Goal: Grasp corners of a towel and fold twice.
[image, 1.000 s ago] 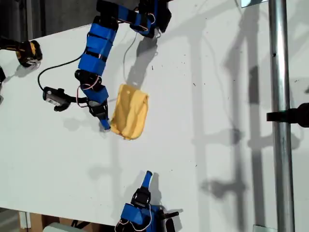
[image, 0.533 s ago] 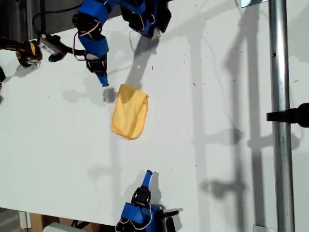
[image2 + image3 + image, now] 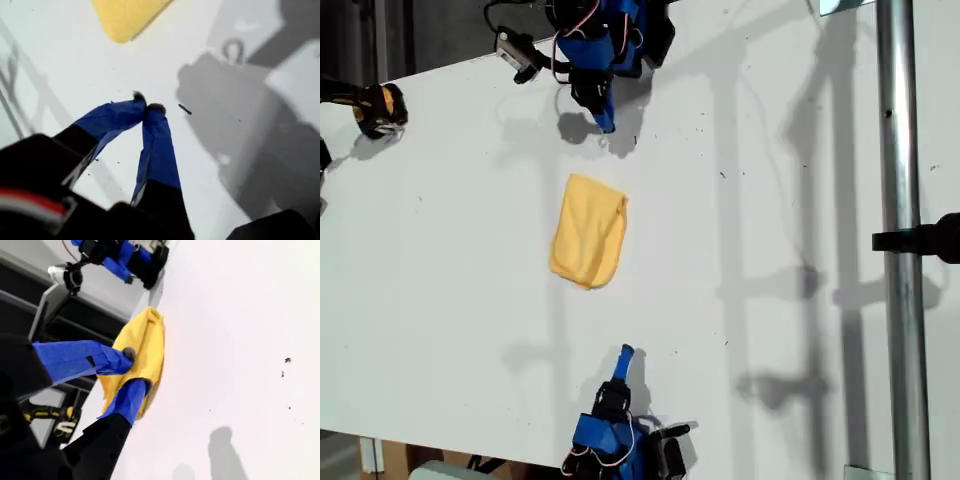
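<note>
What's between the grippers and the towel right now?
Nothing visible. Only bare white table separates the folded towel from my first gripper at the exterior view's top and my second gripper at its bottom.

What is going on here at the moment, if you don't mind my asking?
Two blue robot arms are working on a yellow towel, which lies folded into a flat, roughly rectangular pad in the middle of the white table. Neither arm is touching it. My first gripper is shut and empty near the table's far edge in the exterior view. My second gripper sits at the near edge, a bare stretch of table away from the towel, its jaws slightly parted and holding nothing.
</note>
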`<state>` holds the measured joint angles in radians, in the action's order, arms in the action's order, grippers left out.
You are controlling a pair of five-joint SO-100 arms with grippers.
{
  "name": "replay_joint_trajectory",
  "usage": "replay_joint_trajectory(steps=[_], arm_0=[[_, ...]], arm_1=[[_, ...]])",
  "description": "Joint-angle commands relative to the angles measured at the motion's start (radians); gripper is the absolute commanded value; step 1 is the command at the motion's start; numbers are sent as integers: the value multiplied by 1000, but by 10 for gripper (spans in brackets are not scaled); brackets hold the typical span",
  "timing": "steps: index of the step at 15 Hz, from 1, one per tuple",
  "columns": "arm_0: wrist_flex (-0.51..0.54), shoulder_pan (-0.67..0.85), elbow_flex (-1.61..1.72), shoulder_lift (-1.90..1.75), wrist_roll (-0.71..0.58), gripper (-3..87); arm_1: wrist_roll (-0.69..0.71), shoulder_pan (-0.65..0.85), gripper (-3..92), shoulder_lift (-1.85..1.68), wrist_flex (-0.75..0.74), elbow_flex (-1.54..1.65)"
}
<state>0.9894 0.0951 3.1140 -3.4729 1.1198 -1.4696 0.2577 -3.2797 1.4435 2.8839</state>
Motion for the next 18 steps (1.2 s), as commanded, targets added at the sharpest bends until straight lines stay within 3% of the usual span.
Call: replay_joint_trajectory(steps=[1,3,4,5,6,7,8,18], arm_0=[[126,15,6,-6,117,81],[295,5,6,-6,422,77],[299,11,6,-5,360,75],[301,11,6,-5,143,75],[302,-3,6,-2,14,71],[302,-20,6,-2,-15,70],[302,-21,6,-2,-129,70],[301,-15,6,-3,-161,70]], arm_1=[[-91,-28,113,-2,34,28],[-83,-95,119,-5,37,23],[-46,-118,119,-5,44,23],[-31,-138,118,-5,46,23],[-31,-149,118,-5,46,23],[-31,-153,118,-5,46,23],[-31,-153,118,-5,46,23],[-31,-152,118,-5,46,23]])
